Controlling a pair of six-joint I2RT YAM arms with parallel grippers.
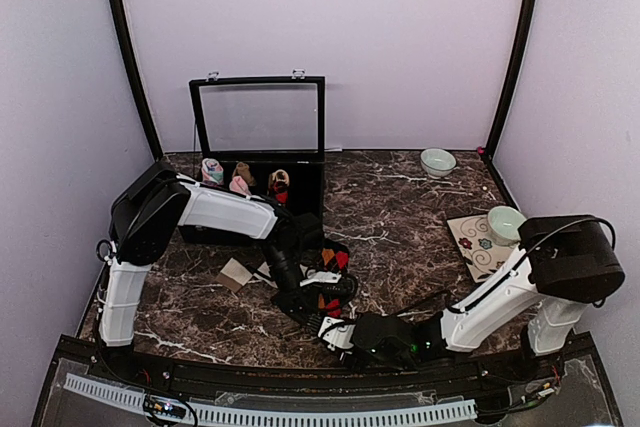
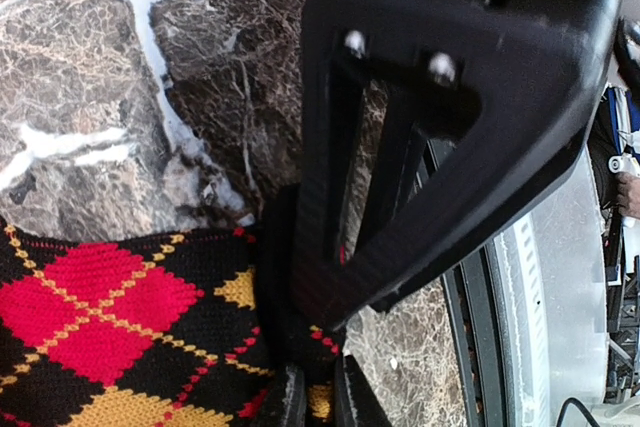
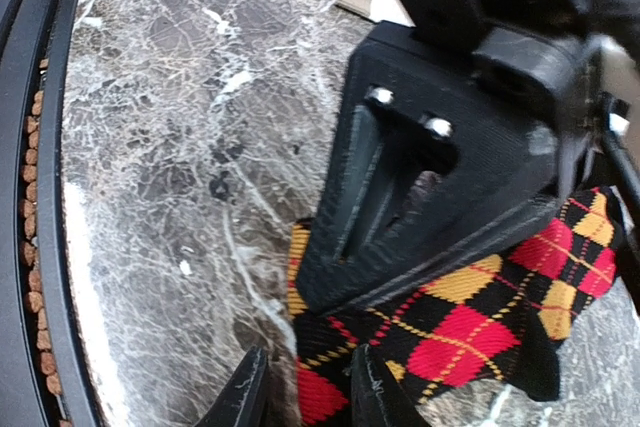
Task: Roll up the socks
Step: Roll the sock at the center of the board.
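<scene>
— Location of the argyle sock (image 2: 100,297)?
— Flat on the marble bench (image 1: 400,207), low centre of the overhead view, between the two arm tips, with red and yellow diamonds facing up.
— Left jaws?
— Slightly apart over the sock's edge, bottom centre of the left wrist view, with fabric between them.
— Right jaws?
— Apart. They straddle a corner of the same sock at the bottom of the right wrist view. The finger (image 3: 250,392) toward the frame's left stands clear of the fabric, and bare marble shows in the gap.
— Anything else noted?
— Black box (image 1: 305,187), lid raised, upper left of centre, with rolled bundles (image 1: 240,179) inside.
</scene>
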